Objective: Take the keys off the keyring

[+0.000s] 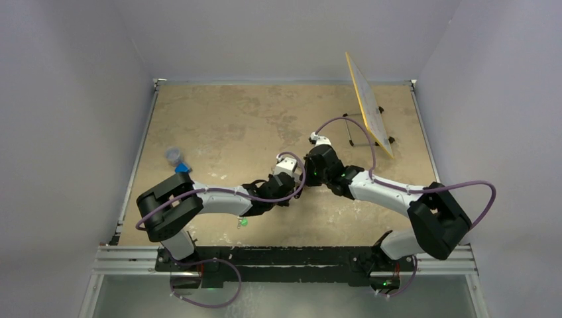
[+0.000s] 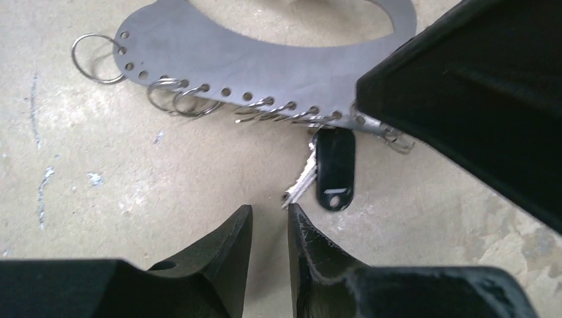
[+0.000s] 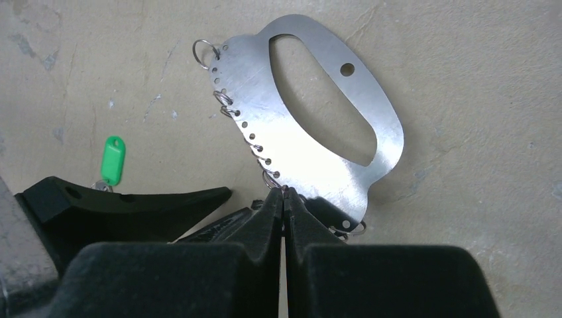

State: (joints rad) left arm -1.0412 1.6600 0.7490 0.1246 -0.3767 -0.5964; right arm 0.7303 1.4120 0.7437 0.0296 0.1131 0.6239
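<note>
The keyring (image 3: 311, 152) is a flat pale metal plate with an oval cutout, held up off the table, with small split rings in holes along one edge. It also shows in the left wrist view (image 2: 265, 59). A black tag and a key with a short silver blade (image 2: 301, 182) hang from that edge. My right gripper (image 3: 283, 192) is shut on the keyring's holed edge beside the key. My left gripper (image 2: 270, 211) is slightly open and empty, its tips just short of the blade. In the top view the two grippers meet mid-table, left (image 1: 286, 173) and right (image 1: 311, 171), hiding the keyring.
A small key bunch with a green tag (image 3: 112, 160) lies near the left arm, also visible in the top view (image 1: 244, 222). A blue and clear small object (image 1: 177, 159) sits at the left. A yellow board on a stand (image 1: 369, 106) leans at the back right.
</note>
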